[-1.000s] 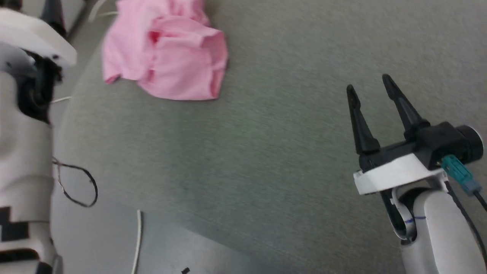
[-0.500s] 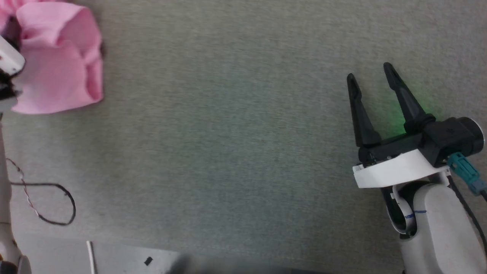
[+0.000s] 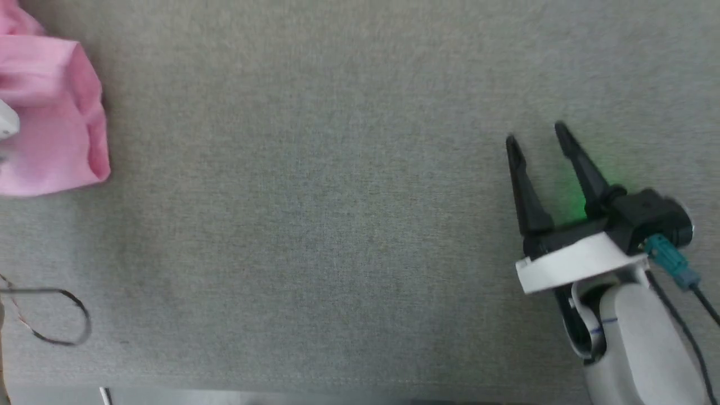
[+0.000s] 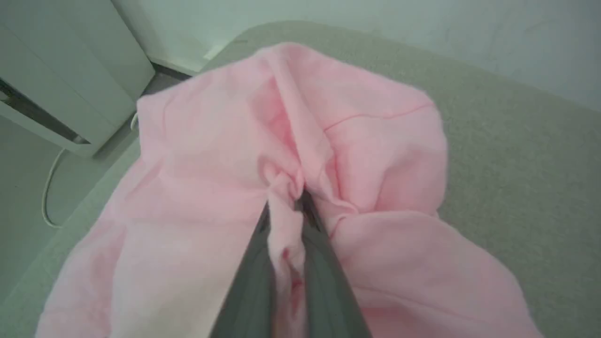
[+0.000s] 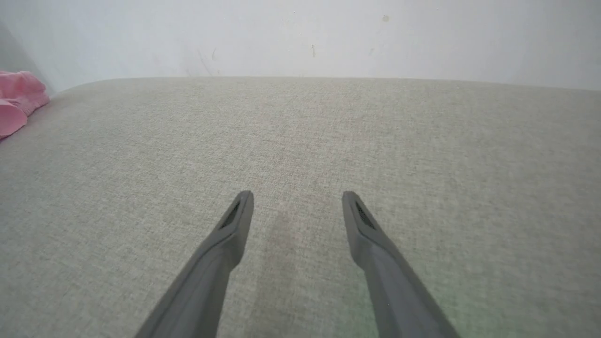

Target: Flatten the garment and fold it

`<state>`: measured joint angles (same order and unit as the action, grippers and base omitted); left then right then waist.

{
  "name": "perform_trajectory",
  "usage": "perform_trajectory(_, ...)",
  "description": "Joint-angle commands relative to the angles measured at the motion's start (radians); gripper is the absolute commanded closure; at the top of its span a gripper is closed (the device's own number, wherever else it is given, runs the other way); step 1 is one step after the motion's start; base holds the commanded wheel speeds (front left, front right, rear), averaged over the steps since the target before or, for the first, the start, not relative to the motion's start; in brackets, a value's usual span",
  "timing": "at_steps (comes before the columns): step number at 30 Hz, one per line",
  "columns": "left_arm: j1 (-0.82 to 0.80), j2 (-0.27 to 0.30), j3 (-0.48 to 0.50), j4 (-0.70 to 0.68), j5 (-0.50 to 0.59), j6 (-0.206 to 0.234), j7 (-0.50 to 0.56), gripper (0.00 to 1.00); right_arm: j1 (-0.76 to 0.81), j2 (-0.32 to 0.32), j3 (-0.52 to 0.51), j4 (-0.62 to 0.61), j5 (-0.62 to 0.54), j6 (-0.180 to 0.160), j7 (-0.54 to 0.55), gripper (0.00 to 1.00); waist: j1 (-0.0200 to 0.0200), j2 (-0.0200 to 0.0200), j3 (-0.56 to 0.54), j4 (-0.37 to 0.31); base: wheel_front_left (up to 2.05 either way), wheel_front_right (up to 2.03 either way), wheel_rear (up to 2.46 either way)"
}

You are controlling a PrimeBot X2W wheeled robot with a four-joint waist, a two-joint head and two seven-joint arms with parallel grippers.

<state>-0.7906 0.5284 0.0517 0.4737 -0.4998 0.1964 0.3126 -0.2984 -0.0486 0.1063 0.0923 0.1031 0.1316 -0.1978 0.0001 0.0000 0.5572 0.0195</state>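
The garment [image 3: 56,129] is a crumpled heap of light pink cloth at the far left edge of the grey fabric surface [image 3: 337,197] in the head view. In the left wrist view the garment [image 4: 366,155] lies bunched, and my left gripper [image 4: 293,202] is shut on a pinched fold at its middle. My right gripper [image 3: 537,138] hovers open over bare fabric at the lower right, far from the cloth. In the right wrist view that gripper [image 5: 296,199] has nothing between its fingers, with a bit of the garment [image 5: 16,105] at the far left.
A thin black cable loop [image 3: 62,320] hangs at the lower left. A white cabinet [image 4: 61,80] and a white cord [image 4: 47,188] on the floor stand beyond the surface's rounded corner. A pale wall [image 5: 300,37] runs behind the surface's far edge.
The head camera has swung right, so the garment has slid to the left edge of the view. The left gripper has shut on a fold of the garment. The right gripper stays open.
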Motion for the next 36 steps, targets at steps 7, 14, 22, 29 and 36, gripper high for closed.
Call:
perform_trajectory(7, 0.000, 0.000, -0.053, -0.062, 0.136, 0.011, -0.347, 1.00, 0.101, -0.002, -0.038, 0.053, 0.043, -0.001, -0.025, 0.00, -0.0001, 0.0000, -0.357, 0.086, 0.00, 0.00, 0.00)
perform_trajectory(14, -0.041, -0.072, -0.145, -0.116, 0.164, -0.043, -0.459, 1.00, 0.172, -0.002, -0.079, 0.052, 0.060, -0.001, -0.026, 0.00, -0.0001, 0.0000, -0.467, 0.065, 0.00, 0.00, 0.00)
perform_trajectory(22, -0.100, -0.230, -0.275, -0.154, 0.141, -0.105, -0.466, 1.00, 0.198, -0.002, -0.099, 0.038, 0.073, -0.001, -0.017, 0.00, -0.0001, 0.0000, -0.503, -0.027, 0.00, 0.00, 0.00)
perform_trajectory(29, -0.110, -0.362, -0.358, -0.104, 0.101, -0.146, -0.460, 1.00, 0.199, -0.002, -0.093, 0.019, 0.073, -0.001, -0.003, 0.00, -0.0001, 0.0000, -0.473, -0.122, 0.00, 0.00, 0.00)
perform_trajectory(36, -0.062, -0.452, -0.464, 0.054, 0.058, -0.209, -0.451, 1.00, 0.187, -0.002, -0.083, 0.015, 0.082, -0.001, 0.001, 0.00, -0.0001, 0.0000, -0.429, -0.221, 0.00, 0.00, 0.00)
